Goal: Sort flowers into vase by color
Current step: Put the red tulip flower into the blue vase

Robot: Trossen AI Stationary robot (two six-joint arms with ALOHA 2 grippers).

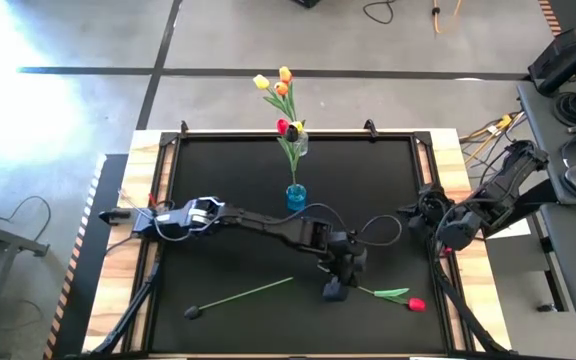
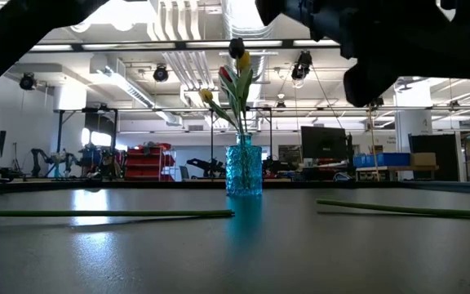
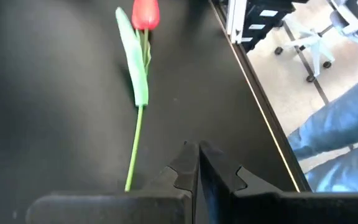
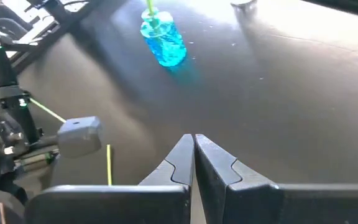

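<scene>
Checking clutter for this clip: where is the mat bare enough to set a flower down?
Bare: the mat left of the blue vase, and right of it up to the right claw. Crowded: the front, with the left claw between the yellow tulip and red tulip.

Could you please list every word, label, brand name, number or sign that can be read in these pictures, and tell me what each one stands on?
None can be read.
The blue vase carries no print, nor do the red tulip or the black table.
The left hand and the right hand show no lettering.
In the low view, the monitor and the red bins are too small to tell.
</scene>
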